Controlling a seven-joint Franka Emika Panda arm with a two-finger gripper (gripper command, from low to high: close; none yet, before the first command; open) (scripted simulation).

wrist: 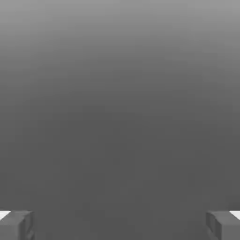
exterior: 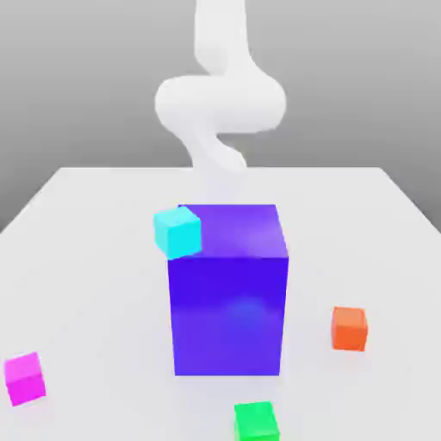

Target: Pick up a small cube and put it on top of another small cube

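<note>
Several small cubes lie on the white table [exterior: 86,224] in the exterior view. A cyan cube [exterior: 177,231] shows against the upper left corner of a large blue block [exterior: 228,288]. An orange cube [exterior: 350,328] sits to the exterior view's right of that block, a magenta cube [exterior: 24,378] is near the front left, and a green cube [exterior: 256,422] is at the front. My white arm [exterior: 220,95] rises behind the block, with the hand out of view above the top of the picture. In the hand view my gripper [wrist: 120,226] is open, its fingertips [wrist: 17,225] far apart with nothing between them against plain grey.
The large blue block stands tall in the middle of the table, between the arm and the front cubes. The table's edges run along the exterior view's left and right sides.
</note>
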